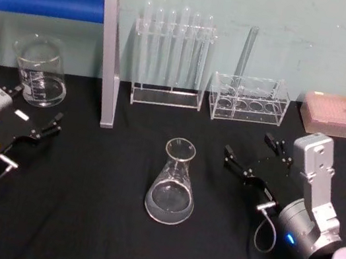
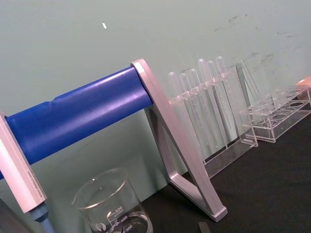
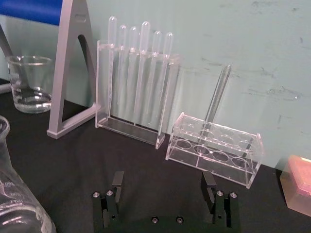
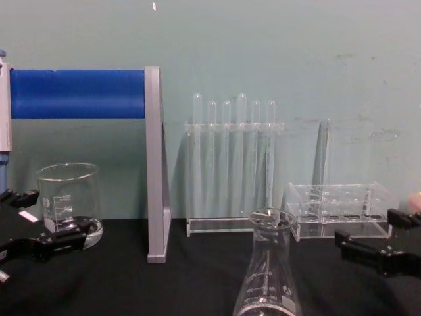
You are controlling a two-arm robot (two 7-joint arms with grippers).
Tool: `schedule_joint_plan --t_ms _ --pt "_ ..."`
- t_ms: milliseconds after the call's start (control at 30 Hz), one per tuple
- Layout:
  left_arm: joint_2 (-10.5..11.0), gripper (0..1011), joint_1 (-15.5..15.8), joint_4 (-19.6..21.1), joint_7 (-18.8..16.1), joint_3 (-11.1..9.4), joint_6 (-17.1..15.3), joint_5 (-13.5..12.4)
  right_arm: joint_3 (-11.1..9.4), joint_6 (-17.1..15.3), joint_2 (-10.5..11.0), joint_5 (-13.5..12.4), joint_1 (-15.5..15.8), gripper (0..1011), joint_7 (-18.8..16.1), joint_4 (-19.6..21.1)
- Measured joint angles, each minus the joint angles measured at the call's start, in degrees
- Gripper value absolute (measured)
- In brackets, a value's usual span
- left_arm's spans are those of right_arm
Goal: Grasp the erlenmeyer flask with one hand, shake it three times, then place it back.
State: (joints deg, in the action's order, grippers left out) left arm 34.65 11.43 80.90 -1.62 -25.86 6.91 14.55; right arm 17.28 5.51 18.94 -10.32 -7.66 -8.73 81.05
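We see the flask (image 1: 172, 184) upright mid-table, bare cloth between it and both spread-fingered grippers, left (image 1: 29, 116) and right (image 1: 254, 156).

Right gripper (image 3: 165, 187) with fingers spread apart over black table (image 3: 146, 160); erlenmeyer flask (image 3: 14, 204) at edge, tall test tube rack (image 3: 133, 87), low rack (image 3: 214, 150) holding one tube, beaker (image 3: 29, 82), grey stand leg (image 3: 73, 68), pink box (image 3: 297, 187) beyond.
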Motion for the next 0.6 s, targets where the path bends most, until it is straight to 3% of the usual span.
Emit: schedule_joint_plan --t_ms 233,600 --pt "0.0 1001 0.0 0.0 0.0 0.0 0.0 0.0 0.4 0.8 -0.7 3.1 -0.2 1000 0.6 -1.3" --pt "0.0 1001 0.0 0.0 0.0 0.0 0.0 0.0 0.3 0.8 -0.6 2.9 -0.2 1000 0.5 -1.2"
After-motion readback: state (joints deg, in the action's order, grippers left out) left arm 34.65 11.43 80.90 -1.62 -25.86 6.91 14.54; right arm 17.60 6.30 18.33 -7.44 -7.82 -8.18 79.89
